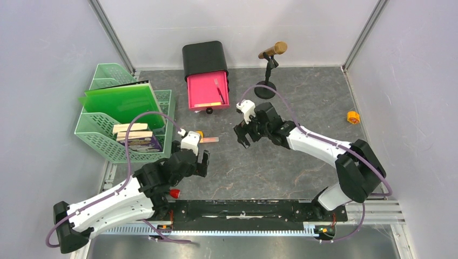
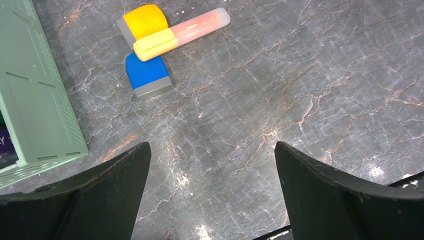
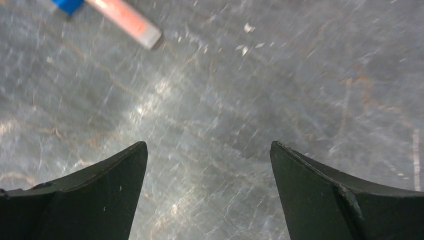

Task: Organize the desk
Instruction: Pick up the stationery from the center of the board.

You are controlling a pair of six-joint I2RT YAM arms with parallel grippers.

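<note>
The desk (image 1: 324,97) is seen as a broad, roughly square dark-grey slab, marbled with pale and rust-tinted veins (image 2: 300,75) and glossy enough to catch light (image 3: 250,75). It fills the floor between pale walls. Its far edge is met by the back wall, and its near edge is bounded by the black rail where both arms are bolted. The left edge is taken up by a mint-green tiered tray (image 1: 94,141), in which a green folder (image 1: 121,102) is stood and books with pale page edges (image 1: 129,128), one with a purple cover (image 1: 141,143), are placed. At the far edge, near the middle, a black drawer box (image 1: 204,56) is placed with its pink drawer (image 1: 207,89) pulled open. A small microphone stand (image 1: 265,89) is set just right of it. The middle and the right half of the surface are left largely bare, so the widest open room is found there. The left gripper (image 1: 201,161) is held wide open over bare stone, with nothing between its jaws (image 2: 210,150). The right gripper (image 1: 243,137) is likewise spread fully and grips nothing (image 3: 209,147). Between them, towards the tray, a pink highlighter (image 2: 190,27) is laid against a yellow block (image 2: 146,19) and a blue block (image 2: 147,72). Near the right edge a small orange object (image 1: 353,117) is seen, too small to identify.
</note>
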